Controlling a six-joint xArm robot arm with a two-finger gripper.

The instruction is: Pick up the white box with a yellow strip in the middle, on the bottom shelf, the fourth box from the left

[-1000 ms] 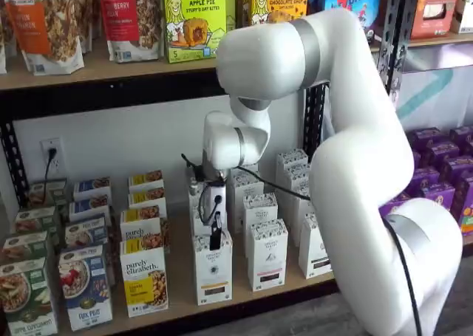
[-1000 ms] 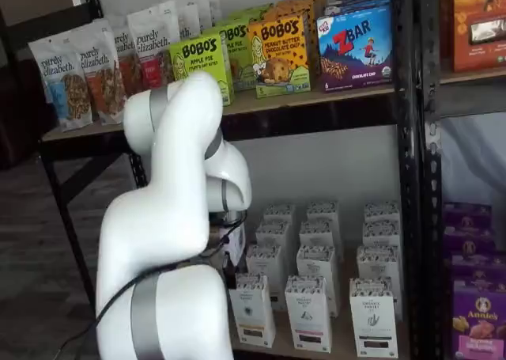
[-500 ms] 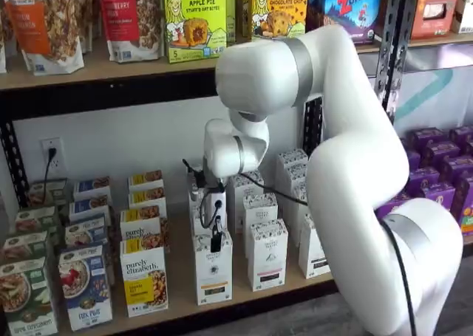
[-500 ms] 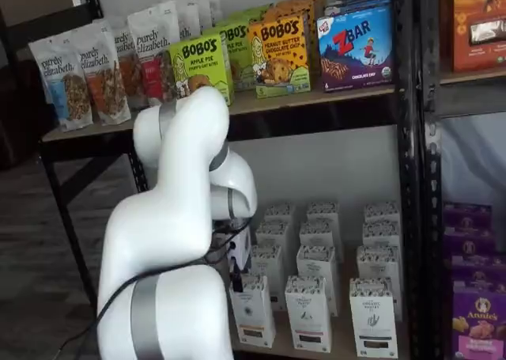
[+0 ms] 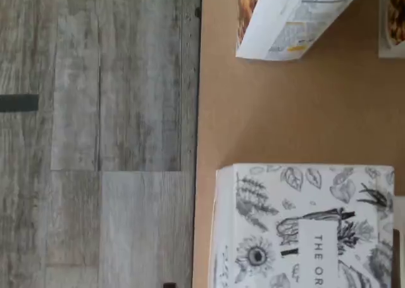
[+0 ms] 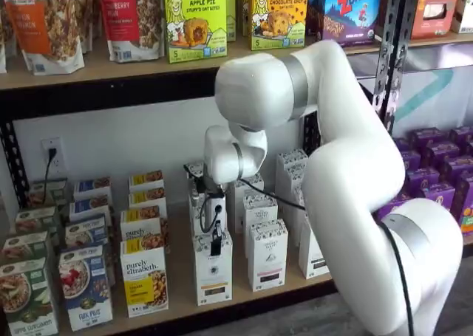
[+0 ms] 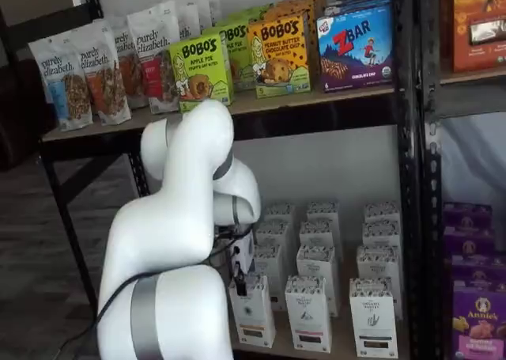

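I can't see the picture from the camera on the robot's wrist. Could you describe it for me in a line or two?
Looking straight down, the wrist view shows the top of the white box, printed with dark leaf and flower drawings, standing near the front edge of the bottom shelf. A grey plank floor lies beyond the edge, and the corner of another carton shows nearby.

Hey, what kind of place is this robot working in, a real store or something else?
Probably a mock grocery aisle or a test setup, not clearly a real store. Black metal shelving holds retail goods: Bobo's bar boxes and granola bags up top, rows of white cartons on the bottom shelf. A white robot arm reaches in.
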